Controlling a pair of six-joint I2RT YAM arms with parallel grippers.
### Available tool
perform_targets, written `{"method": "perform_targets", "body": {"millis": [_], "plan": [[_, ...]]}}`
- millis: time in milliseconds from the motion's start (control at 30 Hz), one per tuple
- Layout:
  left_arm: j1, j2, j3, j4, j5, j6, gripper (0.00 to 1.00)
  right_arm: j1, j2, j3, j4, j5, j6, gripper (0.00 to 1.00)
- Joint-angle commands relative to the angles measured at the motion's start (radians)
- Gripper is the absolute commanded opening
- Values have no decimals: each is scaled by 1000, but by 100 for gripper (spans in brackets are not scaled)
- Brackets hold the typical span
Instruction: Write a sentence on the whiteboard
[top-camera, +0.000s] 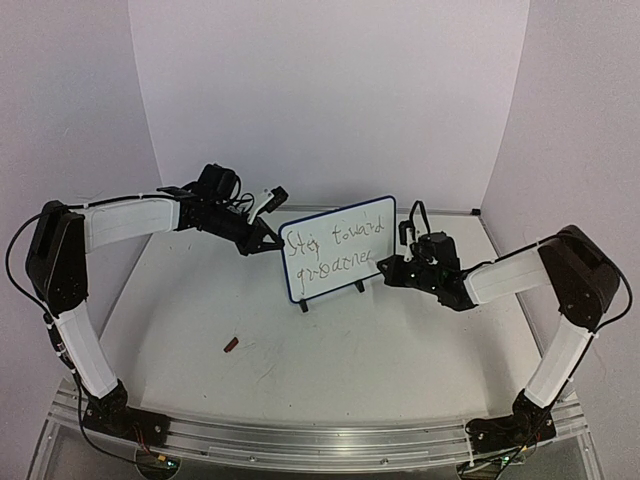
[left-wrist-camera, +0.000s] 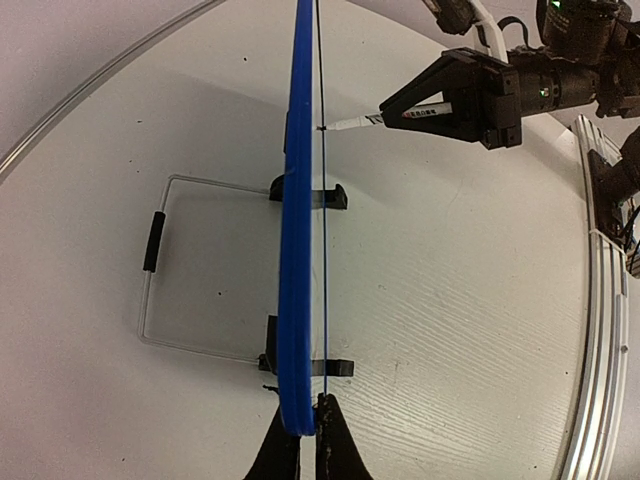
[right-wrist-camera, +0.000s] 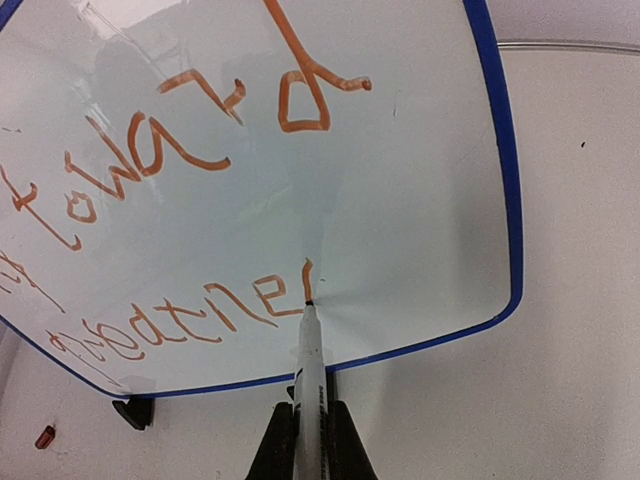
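Right gripper (right-wrist-camera: 311, 445) clamps the marker (right-wrist-camera: 310, 350), tip touching the whiteboard (right-wrist-camera: 420, 200) dead ahead at the end of the second line of the sentence (right-wrist-camera: 160, 160), blank board running on to its right; left gripper (left-wrist-camera: 300, 445) pinches the board's opposite edge, bracing it.

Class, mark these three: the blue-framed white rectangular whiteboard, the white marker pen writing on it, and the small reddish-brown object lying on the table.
blue-framed whiteboard (right-wrist-camera: 420, 200): right wrist view, bare white face.
white marker pen (right-wrist-camera: 310, 350): right wrist view, barrel.
reddish-brown object (top-camera: 231, 345): top external view, its middle.
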Motion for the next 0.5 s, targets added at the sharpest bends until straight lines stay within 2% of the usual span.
{"method": "perform_targets", "body": {"millis": [0, 200, 467], "plan": [[-5, 47, 1, -101, -79, 51, 0, -1, -1, 19, 19, 69, 5, 0], [-5, 47, 0, -100, -79, 51, 0, -1, 1, 17, 10, 113, 17, 0], [-4, 48, 0, -100, -80, 52, 0, -1, 22, 25, 3, 91, 21, 0]]}}
